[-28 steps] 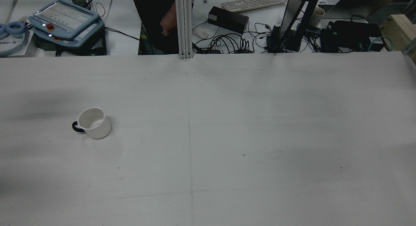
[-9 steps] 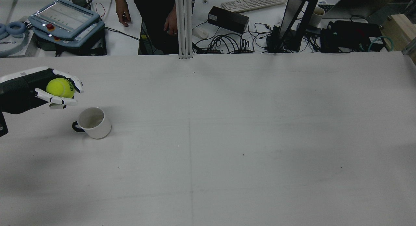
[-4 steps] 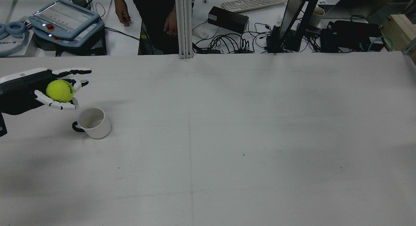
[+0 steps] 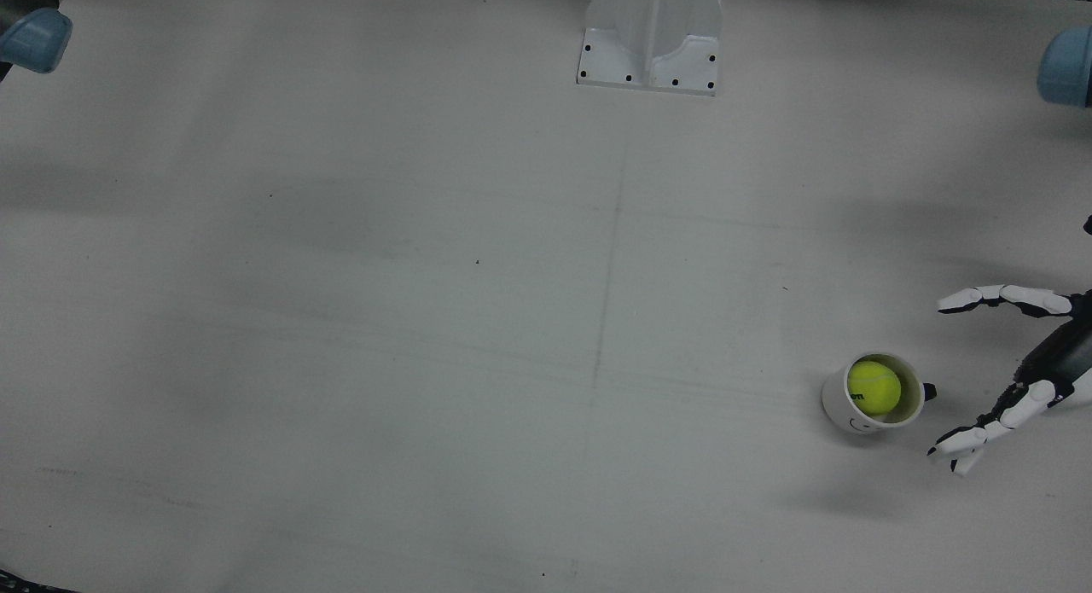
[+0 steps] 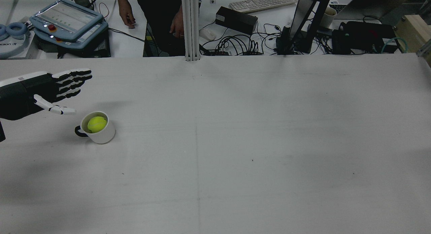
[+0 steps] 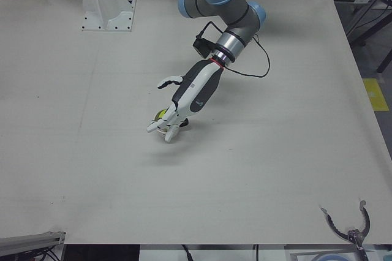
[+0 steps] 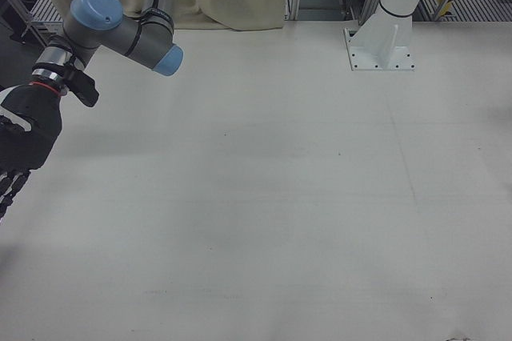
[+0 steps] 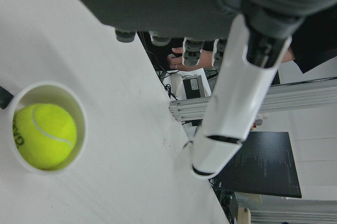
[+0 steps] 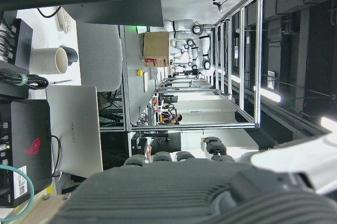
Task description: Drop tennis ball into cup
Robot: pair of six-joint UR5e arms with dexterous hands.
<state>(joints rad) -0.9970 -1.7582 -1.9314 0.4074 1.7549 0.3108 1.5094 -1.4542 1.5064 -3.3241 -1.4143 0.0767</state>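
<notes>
The yellow tennis ball (image 5: 97, 124) lies inside the white cup (image 5: 101, 135) with a black handle, which stands upright on the table's left side in the rear view. Ball (image 4: 874, 387) and cup (image 4: 840, 408) also show in the front view, and the ball (image 8: 43, 135) in the left hand view. My left hand (image 5: 55, 91) is open and empty, fingers spread, raised just left of and behind the cup; it also shows in the front view (image 4: 1015, 380) and the left-front view (image 6: 187, 102). My right hand (image 7: 18, 153) is at the left edge of the right-front view with fingers extended, holding nothing.
A white pedestal (image 4: 648, 38) stands at the table's robot side. Beyond the far edge are a person (image 5: 161, 11), a teach pendant (image 5: 67, 20), a monitor stand (image 5: 304, 22) and cables. A metal tool (image 6: 350, 227) lies near the table's front corner.
My left hand came in from the left holding the ball, spread its fingers, and the ball fell into the cup. The cup has stayed in place.
</notes>
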